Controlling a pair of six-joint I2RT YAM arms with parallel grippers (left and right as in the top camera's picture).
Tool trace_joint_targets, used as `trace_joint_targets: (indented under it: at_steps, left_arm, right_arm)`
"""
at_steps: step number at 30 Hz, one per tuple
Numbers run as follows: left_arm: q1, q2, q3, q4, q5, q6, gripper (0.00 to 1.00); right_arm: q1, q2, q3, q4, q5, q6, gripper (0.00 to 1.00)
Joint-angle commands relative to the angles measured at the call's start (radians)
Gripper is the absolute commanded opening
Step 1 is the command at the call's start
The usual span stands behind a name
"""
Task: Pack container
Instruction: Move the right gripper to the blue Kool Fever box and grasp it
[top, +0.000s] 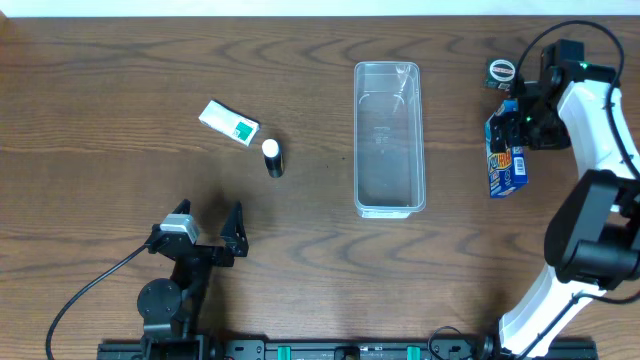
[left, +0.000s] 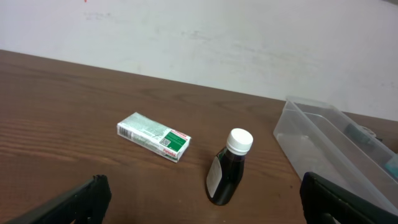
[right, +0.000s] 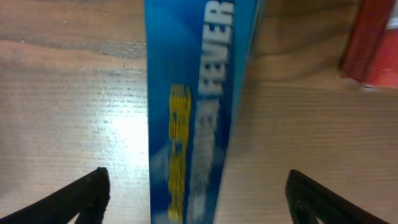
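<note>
Overhead, you see the container (top: 389, 140) lying empty on the wooden worktop (top: 100, 100), right of centre, with its long sides running from far to near. To its left, well apart from it, lies a white and green box (top: 229, 122), and just beside that box, on its near right, a small dark bottle (top: 272, 157) with a white cap. The left wrist view shows you the bottle standing upright, the flat box behind it to the left and one end of the container at the right edge. Your left gripper (top: 208, 215) sits near the front edge of the worktop, nearer than the bottle, with its jaws spread wide and nothing between them. Your right gripper (right: 199, 193) is on the far right, over a blue box (top: 506, 160) with yellow and white lettering that lies well to the right of the container. In the right wrist view its jaws stand released on either side of the blue box, with bare worktop showing between each finger and the box, so they do not touch it. A small dark box with a round white logo lies just beyond the blue box, and a red thing (right: 373, 43) shows at the edge of the right wrist view, too cropped to identify.
</note>
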Motion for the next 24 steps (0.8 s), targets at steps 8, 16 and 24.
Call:
trace_joint_targets:
  at_steps: [8,16,24]
  left_arm:
    - [0.005,-0.006,-0.016,-0.036,0.014,-0.004,0.98]
    - [0.005,-0.006,-0.016,-0.036,0.014,-0.004,0.98]
    - [0.005,-0.006,-0.016,-0.036,0.014,-0.004,0.98]
  right_arm:
    - [-0.006,0.031,0.007,0.019,-0.023,0.003,0.45]
    - [-0.008,0.031,0.007,0.02,-0.027,0.003,0.31]
    - [-0.008,0.03,0.009,0.026,-0.053,0.035,0.19]
